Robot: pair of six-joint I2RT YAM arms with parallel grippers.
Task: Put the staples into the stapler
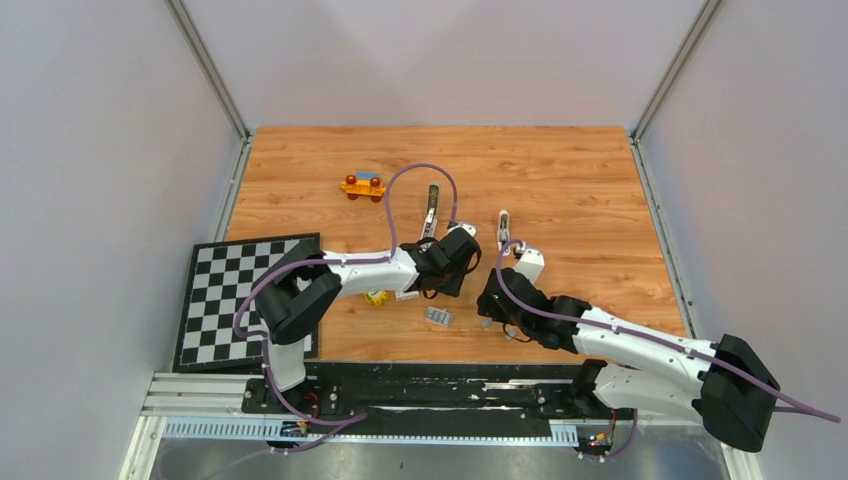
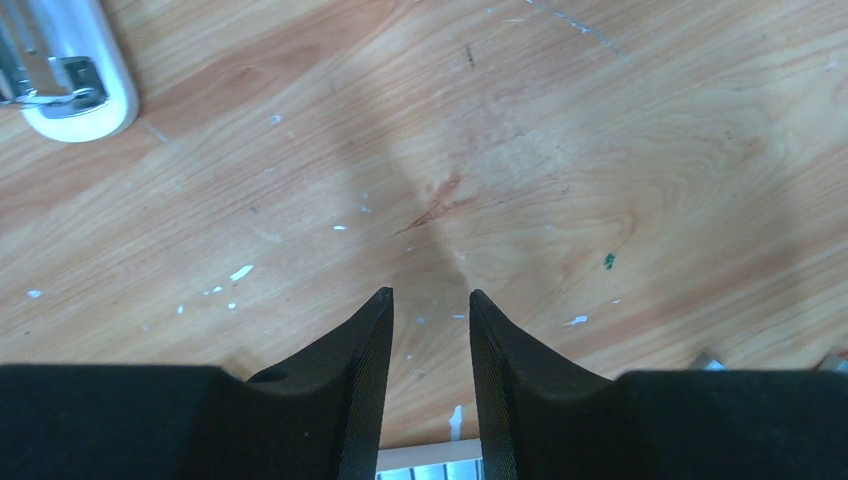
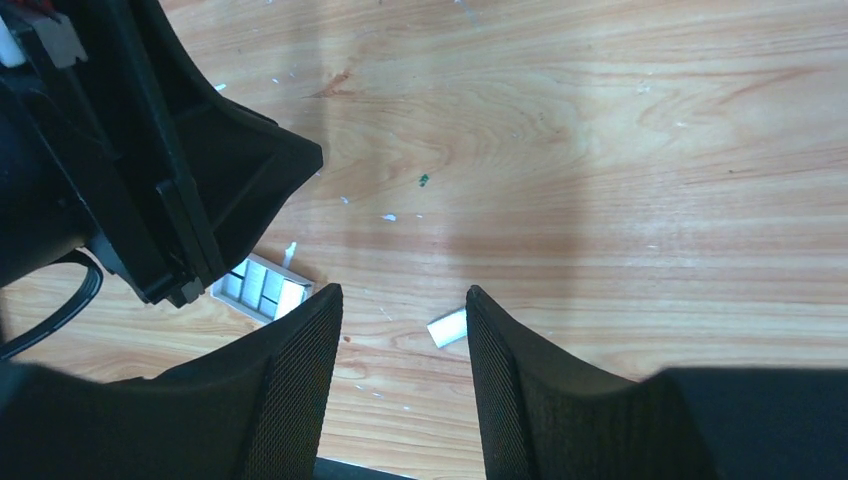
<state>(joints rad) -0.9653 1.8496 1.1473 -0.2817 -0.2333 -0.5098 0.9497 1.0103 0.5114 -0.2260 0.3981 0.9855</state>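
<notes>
A white stapler [image 1: 503, 226] lies on the wooden table; its rounded end with metal inside shows at the top left of the left wrist view [image 2: 65, 85]. A small open tray of silver staples [image 1: 438, 317] lies near the table's front; the right wrist view shows it [image 3: 262, 285] partly behind my left gripper. One loose staple strip [image 3: 447, 328] lies on the wood just by my right fingers. My left gripper [image 1: 470, 250] [image 2: 430, 293] is open and empty over bare wood. My right gripper [image 1: 490, 302] [image 3: 403, 290] is open and empty, just above the table.
A dark and silver bar-shaped thing [image 1: 432, 208] lies behind the left gripper. An orange toy car [image 1: 362, 185] sits at the back left. A rounded yellow thing [image 1: 377, 297] lies under the left forearm. A checkerboard [image 1: 245, 300] lies at the left edge.
</notes>
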